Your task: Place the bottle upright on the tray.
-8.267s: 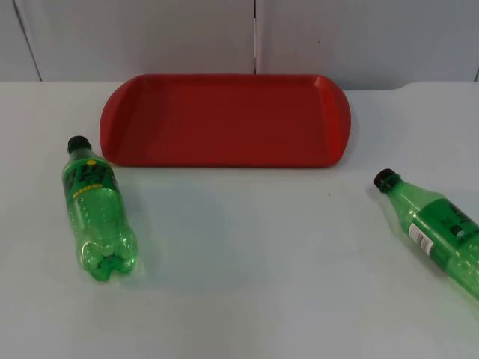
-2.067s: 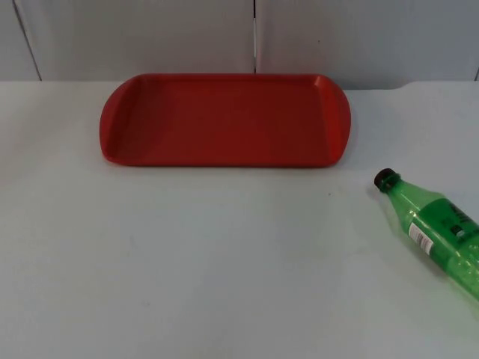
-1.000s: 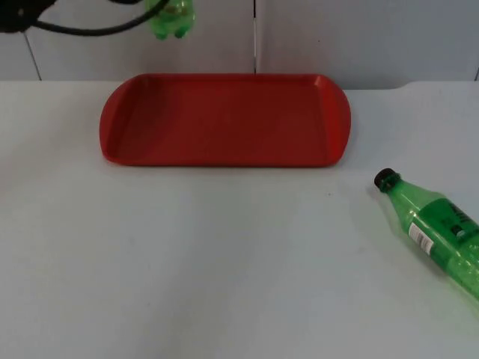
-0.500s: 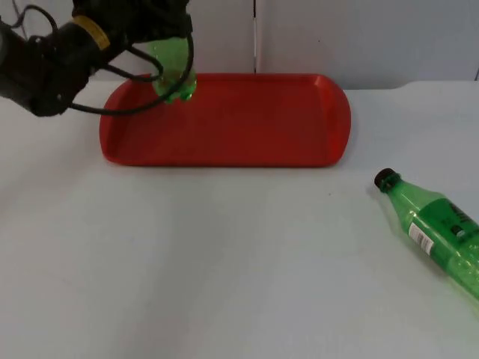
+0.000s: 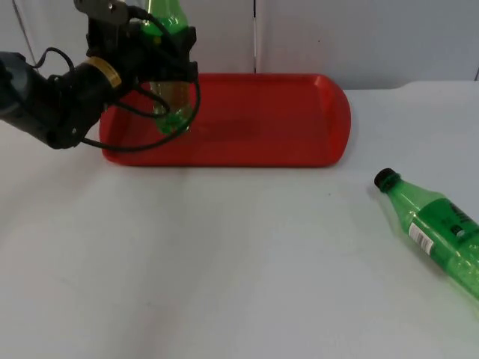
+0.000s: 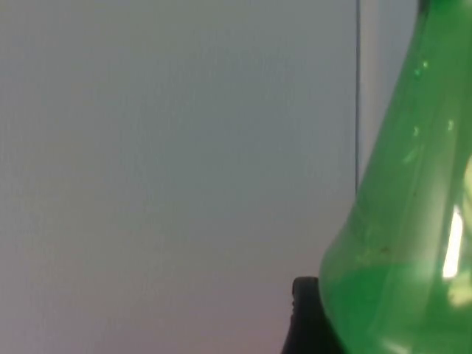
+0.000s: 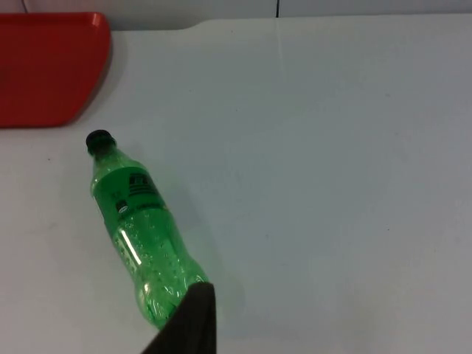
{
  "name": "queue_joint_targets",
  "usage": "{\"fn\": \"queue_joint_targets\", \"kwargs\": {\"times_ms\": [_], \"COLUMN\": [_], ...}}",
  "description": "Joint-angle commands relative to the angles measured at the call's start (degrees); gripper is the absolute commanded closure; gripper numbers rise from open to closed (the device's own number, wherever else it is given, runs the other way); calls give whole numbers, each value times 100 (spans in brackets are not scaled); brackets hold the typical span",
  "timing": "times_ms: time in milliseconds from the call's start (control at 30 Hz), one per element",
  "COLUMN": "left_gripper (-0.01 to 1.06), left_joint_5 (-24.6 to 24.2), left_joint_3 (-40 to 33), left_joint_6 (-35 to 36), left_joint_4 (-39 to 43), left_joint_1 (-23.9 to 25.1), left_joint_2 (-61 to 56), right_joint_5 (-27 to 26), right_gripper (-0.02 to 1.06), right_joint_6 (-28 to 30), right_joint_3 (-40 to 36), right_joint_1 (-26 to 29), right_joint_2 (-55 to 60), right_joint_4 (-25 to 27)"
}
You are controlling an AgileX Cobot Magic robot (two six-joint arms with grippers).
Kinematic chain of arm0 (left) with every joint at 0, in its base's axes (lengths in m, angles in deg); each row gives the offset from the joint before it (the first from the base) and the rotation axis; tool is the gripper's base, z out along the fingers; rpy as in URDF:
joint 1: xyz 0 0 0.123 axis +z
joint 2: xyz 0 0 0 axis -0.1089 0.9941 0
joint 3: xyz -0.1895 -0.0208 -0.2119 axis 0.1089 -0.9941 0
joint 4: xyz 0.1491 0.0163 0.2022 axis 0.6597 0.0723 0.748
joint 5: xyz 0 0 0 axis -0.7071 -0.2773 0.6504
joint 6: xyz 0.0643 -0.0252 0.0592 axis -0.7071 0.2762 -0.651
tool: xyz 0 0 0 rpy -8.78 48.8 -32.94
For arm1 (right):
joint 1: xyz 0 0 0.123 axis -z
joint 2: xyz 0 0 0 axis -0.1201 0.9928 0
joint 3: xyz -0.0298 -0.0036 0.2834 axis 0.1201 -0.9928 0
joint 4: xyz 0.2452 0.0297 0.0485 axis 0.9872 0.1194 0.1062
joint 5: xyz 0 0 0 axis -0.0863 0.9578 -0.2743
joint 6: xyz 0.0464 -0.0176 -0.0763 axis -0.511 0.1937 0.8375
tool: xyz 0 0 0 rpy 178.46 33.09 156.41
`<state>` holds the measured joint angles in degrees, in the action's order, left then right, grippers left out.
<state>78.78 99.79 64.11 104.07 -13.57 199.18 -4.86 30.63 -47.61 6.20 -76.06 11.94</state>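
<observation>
A green bottle (image 5: 171, 90) hangs upright over the left end of the red tray (image 5: 262, 120), and my left gripper (image 5: 166, 56) is shut on its upper body. Its base is at or just above the tray floor; I cannot tell whether it touches. In the left wrist view the green bottle (image 6: 402, 221) stands close beside a black fingertip (image 6: 304, 317). A second green bottle (image 5: 438, 228) with a dark cap lies on its side on the table at the right. My right gripper (image 7: 190, 328) waits above that lying bottle (image 7: 136, 228), near its base.
The grey partition wall (image 5: 337, 37) rises right behind the tray. The red tray's corner (image 7: 44, 66) lies beyond the lying bottle's cap. Open white table (image 5: 224, 262) spreads in front of the tray.
The bottle that lay on the table at the left was lifted out of sight. It has come down with my left gripper over the tray's left end. The right bottle has not moved.
</observation>
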Motion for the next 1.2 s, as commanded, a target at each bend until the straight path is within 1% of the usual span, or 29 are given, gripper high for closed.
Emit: {"fn": "queue_joint_targets", "kwargs": {"times_ms": [0, 100, 233, 300, 400, 433, 500, 533, 567, 600, 633, 700, 1167], "left_gripper": [105, 105, 103, 94, 68, 68, 50, 43, 39, 39, 35, 32, 32], "left_joint_5": [185, 279, 261, 261, 261, 261, 261, 261, 261, 261, 261, 261, 307], "left_joint_3": [34, 34, 34, 34, 34, 34, 34, 34, 34, 34, 34, 34, 34], "left_joint_6": [-27, -27, -27, -27, -27, -27, -27, -27, -27, -27, -27, -13, 85], "left_joint_4": [-45, -45, -45, -45, -45, -45, -45, -45, -45, -45, -71, -69, 53], "left_joint_1": [3, 3, 3, 3, 3, 3, 3, 3, 3, 3, 3, 3, 3], "left_joint_2": [16, 59, 59, 59, 59, 59, 59, 59, 59, 59, 59, 59, 59], "right_joint_5": [-35, -35, -35, -35, -35, -35, -35, -35, -35, -35, -35, -35, -35], "right_gripper": [-1, -1, -1, -1, -1, -1, -1, -1, -1, -1, -1, -1, -1], "right_joint_6": [32, 32, 32, 32, 32, 32, 32, 32, 32, 32, 32, 32, 32], "right_joint_3": [-5, -5, -5, -5, -5, -5, -5, -5, -5, -5, -5, -5, -5], "right_joint_1": [49, 49, 49, 49, 49, 49, 49, 49, 49, 49, 49, 49, 49], "right_joint_2": [-10, -10, -10, -10, -10, -10, -10, -10, -10, -10, -10, -10, -10], "right_joint_4": [-10, -10, -10, -10, -10, -10, -10, -10, -10, -10, -10, -10, -10]}}
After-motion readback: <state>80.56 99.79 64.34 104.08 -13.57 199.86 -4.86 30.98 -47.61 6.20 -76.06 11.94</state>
